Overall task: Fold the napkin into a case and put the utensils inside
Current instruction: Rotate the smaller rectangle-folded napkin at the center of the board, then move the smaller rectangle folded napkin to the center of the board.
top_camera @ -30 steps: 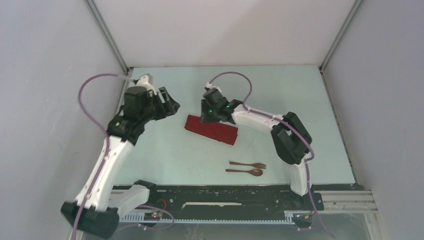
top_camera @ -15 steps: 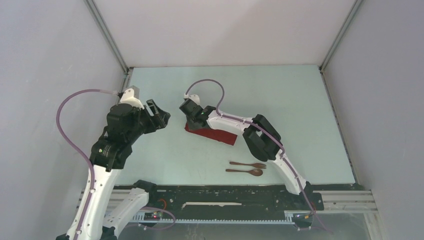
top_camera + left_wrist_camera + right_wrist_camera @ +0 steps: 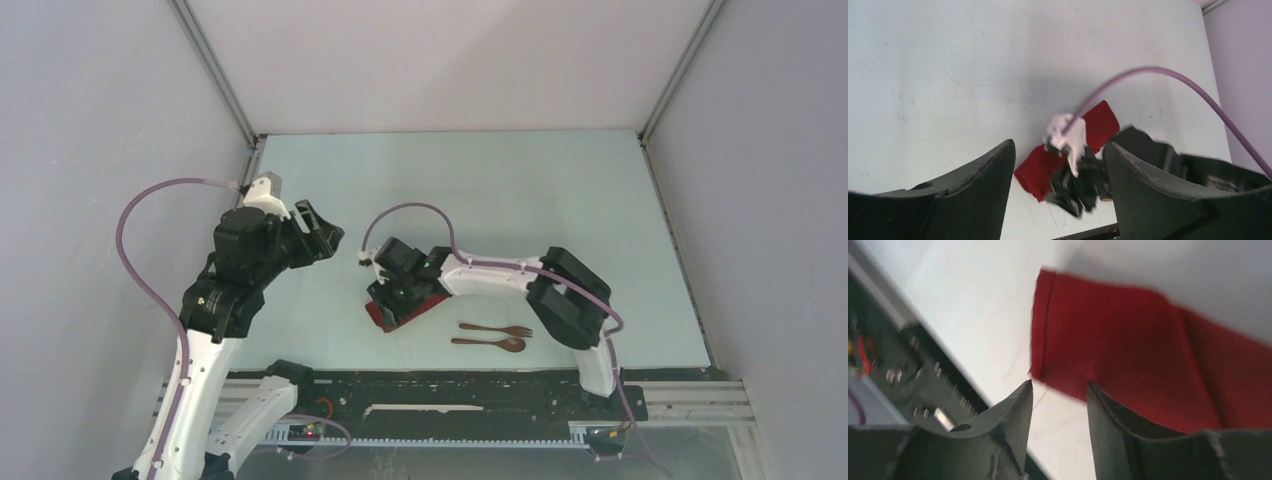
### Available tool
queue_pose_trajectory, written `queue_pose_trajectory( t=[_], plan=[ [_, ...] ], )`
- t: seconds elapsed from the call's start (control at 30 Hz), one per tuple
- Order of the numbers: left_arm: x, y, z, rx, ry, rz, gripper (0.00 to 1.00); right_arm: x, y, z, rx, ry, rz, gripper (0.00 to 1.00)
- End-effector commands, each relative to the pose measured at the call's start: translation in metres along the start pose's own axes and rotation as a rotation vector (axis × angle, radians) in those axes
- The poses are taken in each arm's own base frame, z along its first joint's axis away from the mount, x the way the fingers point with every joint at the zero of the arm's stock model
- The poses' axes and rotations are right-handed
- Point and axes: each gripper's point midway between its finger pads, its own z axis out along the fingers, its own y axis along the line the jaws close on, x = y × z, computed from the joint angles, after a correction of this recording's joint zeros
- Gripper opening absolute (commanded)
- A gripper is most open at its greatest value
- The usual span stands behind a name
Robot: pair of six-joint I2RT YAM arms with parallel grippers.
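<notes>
The dark red napkin (image 3: 383, 316), folded into a narrow case, lies slanted left of the utensils and is mostly covered by my right arm. My right gripper (image 3: 397, 292) hovers over its near-left end. In the right wrist view the napkin (image 3: 1128, 350) lies just past the gripper (image 3: 1059, 385), whose jaws stand apart with bare table between them. The brown fork (image 3: 497, 329) and spoon (image 3: 490, 343) lie side by side near the front edge. My left gripper (image 3: 325, 230) hangs open to the left, empty, and looks down on the napkin (image 3: 1038, 172).
A black rail (image 3: 450, 385) runs along the table's near edge, close to the napkin's near end. Grey walls enclose the pale table (image 3: 560, 200) on three sides. My right arm's purple cable (image 3: 1168, 80) arcs across the left wrist view.
My right arm swung toward the near edge, and the napkin went with it, turning to lie slanted beside the utensils. My left arm drew back early on, then held still.
</notes>
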Motion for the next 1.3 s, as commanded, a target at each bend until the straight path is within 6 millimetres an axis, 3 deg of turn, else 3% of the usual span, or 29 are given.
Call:
queue_pose_trajectory(
  t=[0.0, 0.1, 0.13, 0.23, 0.37, 0.53, 0.73, 0.97, 1.13, 1.27],
  plan=[
    [-0.002, -0.008, 0.01, 0.042, 0.004, -0.001, 0.74, -0.006, 0.019, -0.079, 0.024, -0.062, 0.117, 0.6],
    [0.001, -0.013, 0.017, 0.071, 0.015, -0.024, 0.74, 0.013, -0.01, -0.11, 0.085, -0.065, 0.457, 0.65],
    [0.001, -0.016, 0.018, 0.088, 0.018, -0.029, 0.74, 0.025, -0.021, -0.113, 0.078, -0.071, 0.574, 0.66],
    [0.003, -0.022, 0.022, 0.122, 0.034, -0.031, 0.74, 0.033, -0.043, -0.121, -0.006, -0.214, 0.842, 0.65],
    [0.01, -0.026, 0.023, 0.155, 0.058, -0.027, 0.74, 0.028, -0.063, -0.102, -0.013, -0.266, 0.923, 0.65],
    [0.012, -0.028, 0.007, 0.181, 0.045, -0.004, 0.74, 0.028, -0.083, -0.064, 0.009, -0.259, 0.996, 0.62],
    [0.016, -0.023, -0.012, 0.171, 0.025, 0.022, 0.74, 0.021, -0.099, -0.039, 0.053, -0.281, 0.975, 0.55],
    [0.006, -0.027, -0.031, 0.191, -0.035, 0.03, 0.74, 0.011, -0.09, -0.019, 0.1, -0.277, 0.861, 0.4],
    [0.001, -0.028, -0.039, 0.187, -0.048, 0.047, 0.74, -0.014, -0.059, 0.006, 0.073, -0.239, 0.668, 0.33],
    [-0.001, -0.029, -0.042, 0.189, -0.051, 0.047, 0.74, -0.04, -0.032, 0.027, 0.003, -0.236, 0.657, 0.32]
  ],
)
